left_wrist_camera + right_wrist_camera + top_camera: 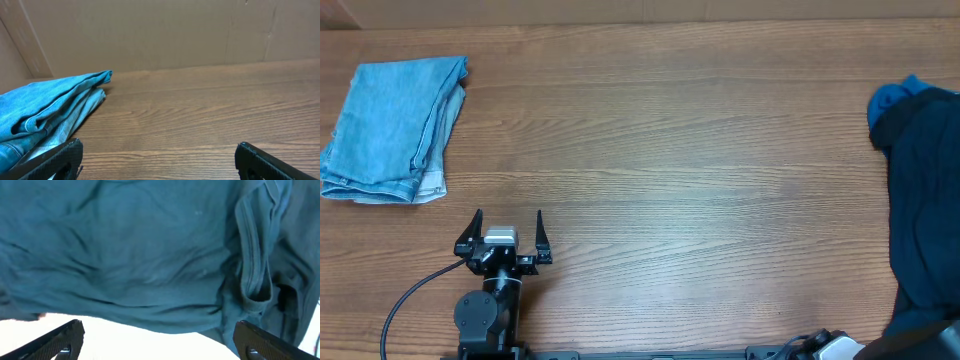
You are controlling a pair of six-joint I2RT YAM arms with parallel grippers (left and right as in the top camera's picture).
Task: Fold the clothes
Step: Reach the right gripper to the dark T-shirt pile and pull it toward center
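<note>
Overhead, a folded light blue denim garment (395,130) is lying at the far left of the table (670,170). Just right of it and nearer, the left pincer (508,218) is hovering with its jaws spread wide and holding nothing, well apart from the work. Across the bare middle, the clothes (925,200) are sitting in a dark, bunched heap at the right edge, running out of the picture. In the right wrist view the right pincer (157,327) is likewise gaping wide and gripping nothing, with rumpled fabric and a doubled seam filling the view ahead.

The risk is lying in that heap. Closing here is likely to be pinching several layers at once, so the garment would be lifting as a lump rather than spreading. Thin cloth may also be slipping free, or sliding off the right edge.
</note>
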